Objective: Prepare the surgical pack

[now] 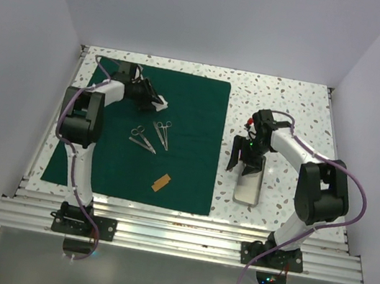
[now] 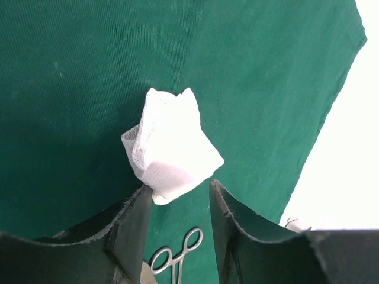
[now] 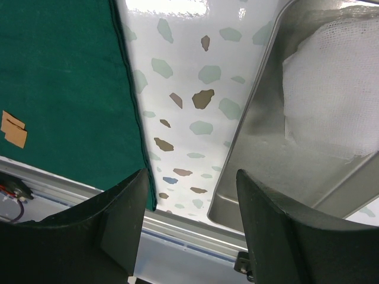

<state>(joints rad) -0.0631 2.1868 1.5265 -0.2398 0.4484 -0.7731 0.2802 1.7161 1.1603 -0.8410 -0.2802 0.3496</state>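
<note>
White gauze fills the mouth of the left end effector (image 2: 177,189): a folded gauze square (image 2: 172,148) lies with its near corner just between the jaws, which stand spread on either side and do not yet pinch it. It rests on the green drape (image 1: 195,114), spread flat over the left half of the bench (image 1: 292,101), with two ring-handled forceps (image 1: 151,136) nearer the middle and a tan strip (image 1: 161,182) towards the near edge. The right end effector (image 3: 189,177) hangs with jaws wide and nothing between them, over bare bench between the drape's edge and the steel instrument tray (image 3: 260,154), which holds more gauze (image 3: 337,89). The likely trouble is a thin grip. Taking only that corner could let the square unfold or slip free on lifting. Closing too low could catch the drape as well and drag it, shifting the forceps. On the right, the tray sits just beside one finger, so a sideways move could knock it.
</note>
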